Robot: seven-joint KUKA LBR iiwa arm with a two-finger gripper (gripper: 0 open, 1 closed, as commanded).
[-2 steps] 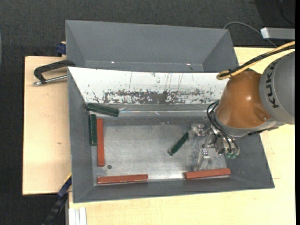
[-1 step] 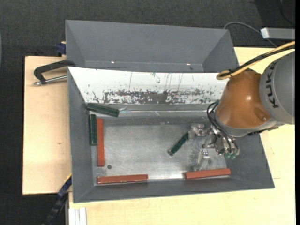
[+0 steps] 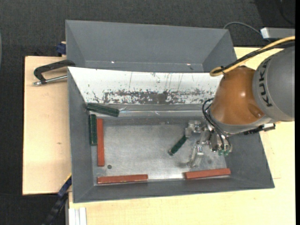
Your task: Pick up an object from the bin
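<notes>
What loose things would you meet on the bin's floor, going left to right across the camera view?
green bar by the left wall → red bar beside it → front-left red bar → small green piece → front-right red bar

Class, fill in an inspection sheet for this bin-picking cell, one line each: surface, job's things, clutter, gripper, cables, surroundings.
Surface: grey metal bin, floor scuffed, back wall flecked with dark marks.
Job's things: short dark green stick lying tilted on the floor just left of the gripper; flat red bar at front right, just below the gripper.
Clutter: red bar at front left; red bar along the left wall beside a long dark green bar; dark green bar in the back-left corner.
Gripper: gripper low in the bin's right part, under the orange wrist cover.
Cables: yellow and black cables run over the cover.
Surroundings: dark floor.
</notes>
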